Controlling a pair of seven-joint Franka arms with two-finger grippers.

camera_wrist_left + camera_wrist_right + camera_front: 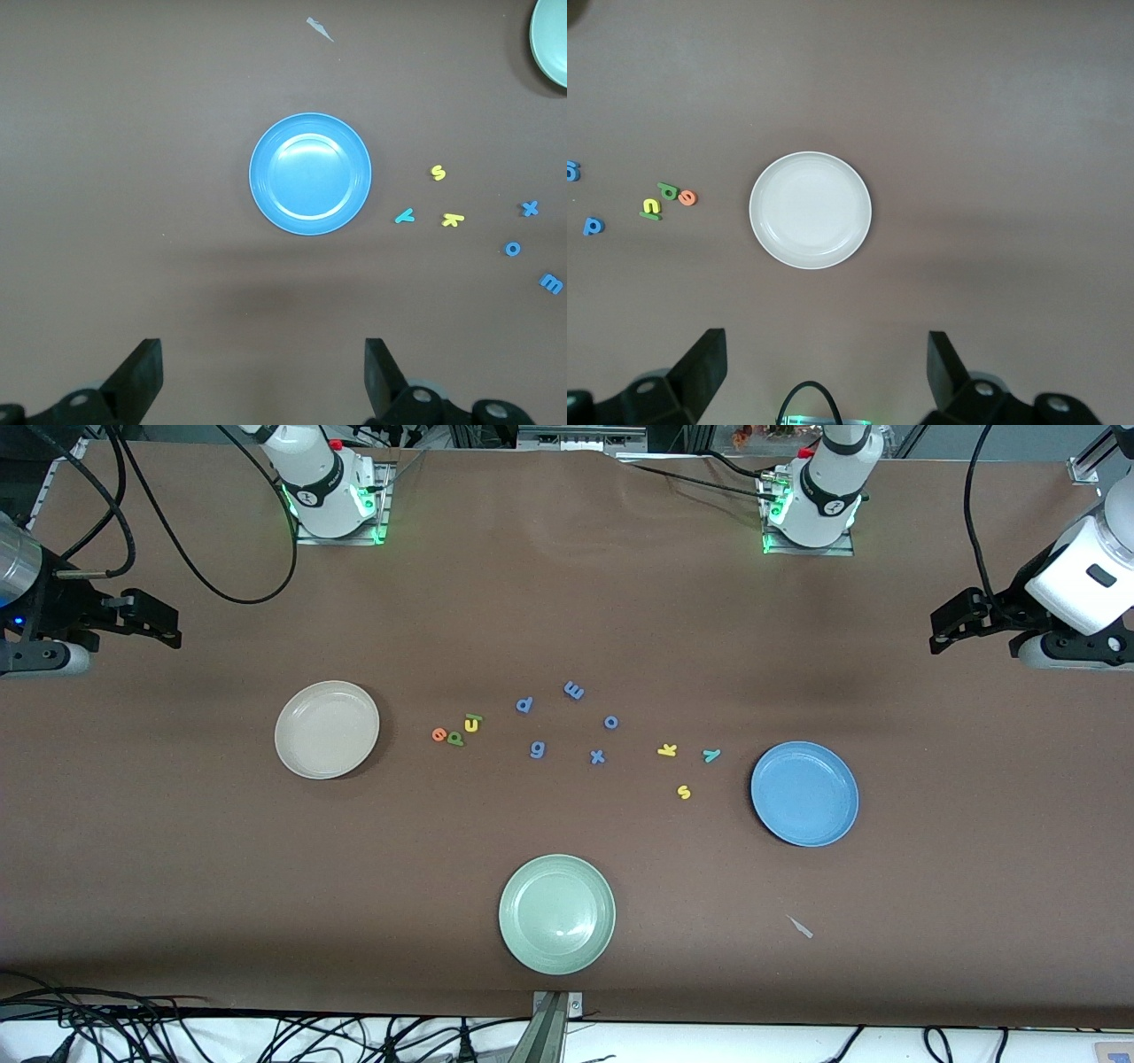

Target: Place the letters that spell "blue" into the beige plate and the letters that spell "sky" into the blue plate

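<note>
Both of your arms wait at the ends of the brown desk, held above it. Your left claw hangs over bare desk at the left arm's end, its two fingers spread wide apart with nothing between them. Your right claw hangs over bare desk at the right arm's end, fingers likewise wide apart and empty.

The beige plate lies flat and empty toward the right arm's end. Just beside it, at its 3 o'clock in the front view, you have the cluster for "blue": the orange "e", the green "b" touching or almost touching it, and the yellow "u" with the thin green "l" against it.

The blue plate lies empty toward the left arm's end. At its 9 to 10 o'clock sit the teal "y", closest to the rim, the yellow "k" beside that, and the yellow "s" nearer the front camera; the three lie apart from one another.

Between the two clusters five blue-purple letters are scattered. The pale green plate sits nearest the front camera, at mid-desk, and a small pale scrap lies at about its 3 o'clock.
</note>
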